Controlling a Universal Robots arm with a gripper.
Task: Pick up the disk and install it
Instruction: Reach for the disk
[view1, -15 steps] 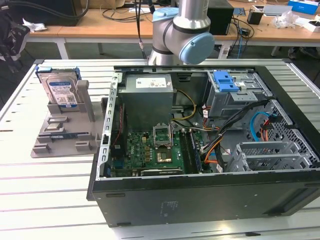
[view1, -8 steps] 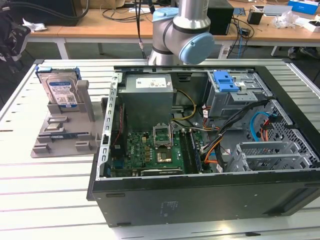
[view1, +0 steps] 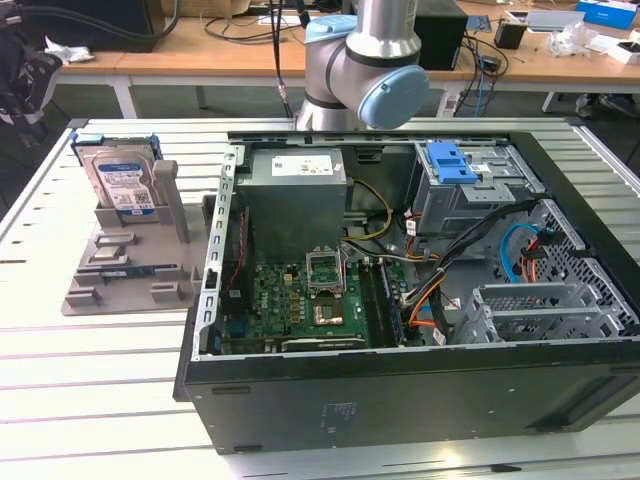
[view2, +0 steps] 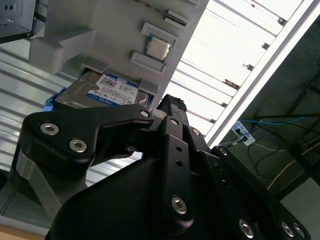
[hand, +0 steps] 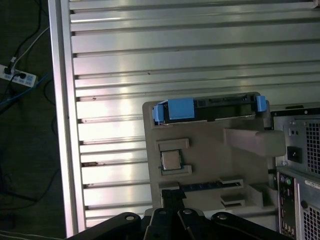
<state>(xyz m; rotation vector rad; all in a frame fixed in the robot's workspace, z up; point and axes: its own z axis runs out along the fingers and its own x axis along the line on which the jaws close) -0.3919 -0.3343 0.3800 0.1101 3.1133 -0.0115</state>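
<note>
Disk (view1: 120, 180), flat rectangular silver metal hard drive in a blue plastic carrier: propped tilted in a holder, on the exterior view's left of the computer, well apart from the arm. Seen also in both wrist views (view2: 107, 92) (hand: 200, 109).

Silver slatted aluminium table (view1: 100, 350): bearing everything below.

Black open desktop computer case (view1: 400, 400): lying on its side, green motherboard exposed; blue plastic latch bracket (view1: 450, 162) atop the grey drive bay.

Silver robot arm with pale blue joint caps (view1: 360, 60): rising at the table's far edge behind the case.

Grey moulded plastic holder (view1: 172, 205): just beside the case, touching the disk's lower edge.

Black linkage gripper (hand: 173, 197), also in the second wrist view (view2: 172, 102): poised over the holder, clear of the disk, nothing held; pressed together.

Small square silver processor chip (hand: 171, 160): seated in a holder recess.

White-and-blue label on the disk's face: print too small to make out.
</note>
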